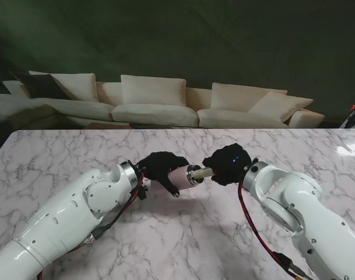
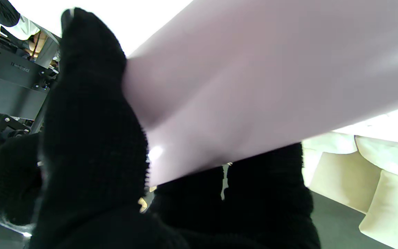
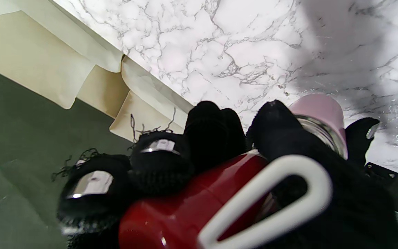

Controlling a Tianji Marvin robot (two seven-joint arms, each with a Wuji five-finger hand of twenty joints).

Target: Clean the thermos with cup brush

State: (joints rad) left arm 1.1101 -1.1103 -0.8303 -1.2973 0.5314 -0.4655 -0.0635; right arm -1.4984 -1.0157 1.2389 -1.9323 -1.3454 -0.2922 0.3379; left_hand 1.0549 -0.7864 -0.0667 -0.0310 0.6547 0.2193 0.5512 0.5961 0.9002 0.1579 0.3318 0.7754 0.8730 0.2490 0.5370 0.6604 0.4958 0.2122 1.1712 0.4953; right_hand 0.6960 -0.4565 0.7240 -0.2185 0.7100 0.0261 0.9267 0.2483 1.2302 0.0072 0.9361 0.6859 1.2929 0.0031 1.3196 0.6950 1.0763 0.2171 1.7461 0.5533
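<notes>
Thermos (image 1: 182, 175): pink, lying sideways above table (image 1: 60, 151) centre, clasped in your left hand (image 1: 161, 168), mouth turned right to admit brush. Cup brush (image 3: 185, 211): red handle gripped by your right hand (image 1: 228, 164), head at mouth.

The thermos (image 1: 181, 175) is showing a pale pink body with a silver rim, while both hands, the left hand (image 1: 160, 167) and the right hand (image 1: 228, 164), are wearing black knit gloves (bare silver metal is peeking through at some fingertips (image 3: 92, 183) in the right wrist view). The cup brush (image 3: 199, 207) is displaying a glossy red handle with a white loop, and the table (image 1: 60, 151) is showing white marble with grey veining, with a cream sofa (image 1: 154, 102) sitting against a dark green wall (image 1: 224, 35).
</notes>
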